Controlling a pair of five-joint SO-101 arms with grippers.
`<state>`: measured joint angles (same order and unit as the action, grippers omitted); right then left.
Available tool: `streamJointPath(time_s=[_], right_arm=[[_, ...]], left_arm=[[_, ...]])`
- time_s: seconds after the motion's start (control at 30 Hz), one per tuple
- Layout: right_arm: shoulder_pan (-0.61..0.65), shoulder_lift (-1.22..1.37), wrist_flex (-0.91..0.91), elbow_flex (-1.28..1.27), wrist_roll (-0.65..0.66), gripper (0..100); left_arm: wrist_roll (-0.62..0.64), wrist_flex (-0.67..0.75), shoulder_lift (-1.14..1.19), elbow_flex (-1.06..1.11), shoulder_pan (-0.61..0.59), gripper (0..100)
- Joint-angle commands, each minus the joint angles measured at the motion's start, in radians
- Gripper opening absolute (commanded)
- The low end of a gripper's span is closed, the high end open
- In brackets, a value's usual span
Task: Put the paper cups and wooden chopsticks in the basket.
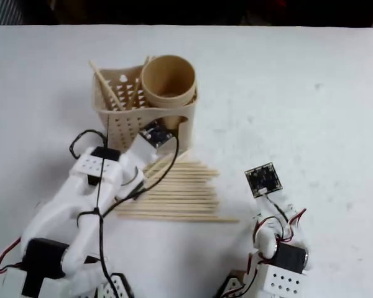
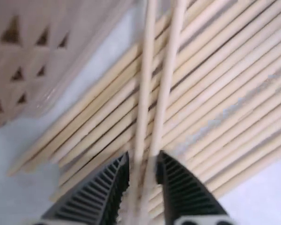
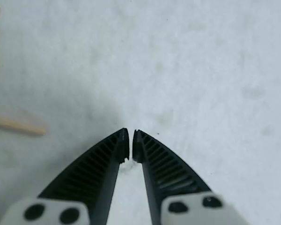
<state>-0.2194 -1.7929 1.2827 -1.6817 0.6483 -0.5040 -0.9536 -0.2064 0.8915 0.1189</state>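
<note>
Clamped in the black ribbed left gripper [image 2: 141, 171], two pale wooden chopsticks [image 2: 145, 93] are held over the loose pile [image 1: 180, 195] beside the beige perforated plastic basket [image 1: 121, 127], whose wall could be snagged, twisting them free.

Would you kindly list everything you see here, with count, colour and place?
basket: one, beige, table's left half.
paper cup: at least one, tan, upright in the basket.
basket chopsticks: a few, pale wood, leaning in the basket.
loose chopsticks: many, pale wood, lying before the basket.
held chopsticks: two, pale wood, in the left tool.
table: one, white, under everything.
left tool: one, black, shut on held chopsticks.
right tool: one, black, shut above the table.
</note>
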Motion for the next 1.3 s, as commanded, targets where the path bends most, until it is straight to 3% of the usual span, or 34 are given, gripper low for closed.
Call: streamJointPath(time_s=[0.0,0.3,0.63,0.97,1.17,1.27], right_arm=[[-0.004,-0.01,0.005,-0.009,0.008,3.3],[-0.004,-0.01,0.005,-0.009,0.008,3.3],[-0.004,-0.01,0.005,-0.009,0.008,3.3],[-0.004,-0.01,0.005,-0.009,0.008,3.3],[-0.004,-0.01,0.005,-0.009,0.008,3.3],[-0.004,-0.01,0.005,-0.009,0.008,3.3]], left_arm=[[-0.035,-0.014,0.016,-0.011,-0.007,7],[-0.051,-0.046,0.013,-0.014,-0.005,5],[-0.051,-0.173,0.012,-0.106,-0.004,2],[-0.041,-0.172,0.012,-0.087,0.041,2],[0.034,-0.167,0.012,-0.091,0.024,15],[0.034,-0.149,0.013,-0.089,0.021,16]])
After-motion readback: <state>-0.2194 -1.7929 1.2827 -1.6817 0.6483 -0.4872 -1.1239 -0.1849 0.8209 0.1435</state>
